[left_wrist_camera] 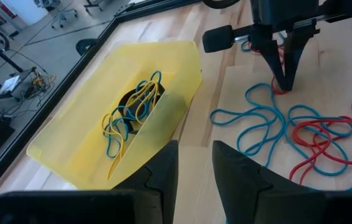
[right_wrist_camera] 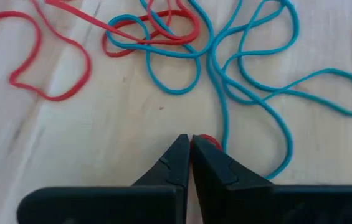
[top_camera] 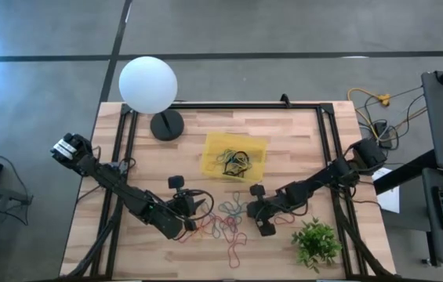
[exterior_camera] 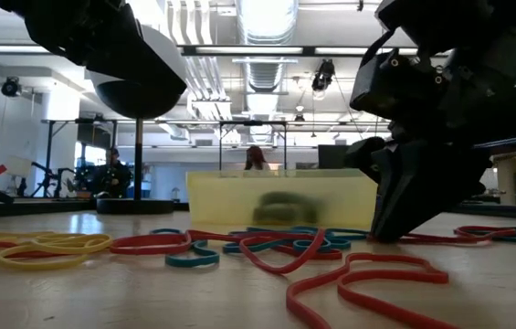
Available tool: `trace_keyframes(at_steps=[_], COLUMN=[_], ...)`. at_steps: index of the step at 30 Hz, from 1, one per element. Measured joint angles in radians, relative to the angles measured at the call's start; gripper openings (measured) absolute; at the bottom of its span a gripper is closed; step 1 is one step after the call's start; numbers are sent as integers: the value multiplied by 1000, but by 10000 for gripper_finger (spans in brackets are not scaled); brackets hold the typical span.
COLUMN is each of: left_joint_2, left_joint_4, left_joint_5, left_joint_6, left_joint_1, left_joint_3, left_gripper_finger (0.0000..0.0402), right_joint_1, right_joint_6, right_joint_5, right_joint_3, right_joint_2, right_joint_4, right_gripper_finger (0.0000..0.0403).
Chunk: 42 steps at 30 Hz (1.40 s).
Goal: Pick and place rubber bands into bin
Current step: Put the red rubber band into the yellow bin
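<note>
A wooden table (top_camera: 299, 149) carries everything, with a white globe lamp (top_camera: 148, 84) at its far left part and a small green plant (top_camera: 316, 241) at the near right corner. The two dark arms reach in from either side toward the middle. Between them, toward the far side, sits the yellow bin (top_camera: 260, 149), already holding a tangle of yellow, blue and black bands (left_wrist_camera: 129, 115). The left gripper (left_wrist_camera: 194, 163) hangs just in front of the bin's near corner, its fingers a little apart with nothing between them. The right gripper (right_wrist_camera: 190, 144) is down at the tabletop beside the bin, its fingertips pressed together on a bit of red band (right_wrist_camera: 208, 142) that shows right at the tips. Loose rubber bands (top_camera: 229, 223) in red, blue and yellow lie scattered over the wood between the two grippers and toward the table's near edge.
</note>
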Motion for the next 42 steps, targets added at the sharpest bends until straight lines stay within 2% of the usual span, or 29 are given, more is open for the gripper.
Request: trace_keyframes(at_steps=[5, 22, 26, 30, 33, 42], left_joint_2=[0, 0, 0, 0, 0, 0], left_joint_4=[-1, 0, 0, 1, 5, 7], left_joint_5=[0, 0, 0, 0, 0, 0], left_joint_6=[0, 2, 2, 2, 2, 2], left_joint_1=[0, 0, 0, 0, 0, 0], left_joint_3=[-2, -5, -5, -5, -5, -5], left_gripper_finger=[83, 83, 83, 83, 83, 83], right_joint_1=[-2, 31, 33, 24, 16, -6], right_joint_6=[-32, -119, -63, 2, 37, 100], right_joint_5=[18, 202, 210, 179, 124, 121], right_joint_3=[38, 302, 348, 312, 263, 191], right_joint_2=[-24, -74, -75, -73, -72, -72], right_joint_4=[-58, -477, -538, -566, -563, -539], right_gripper_finger=[8, 8, 8, 11, 28, 125])
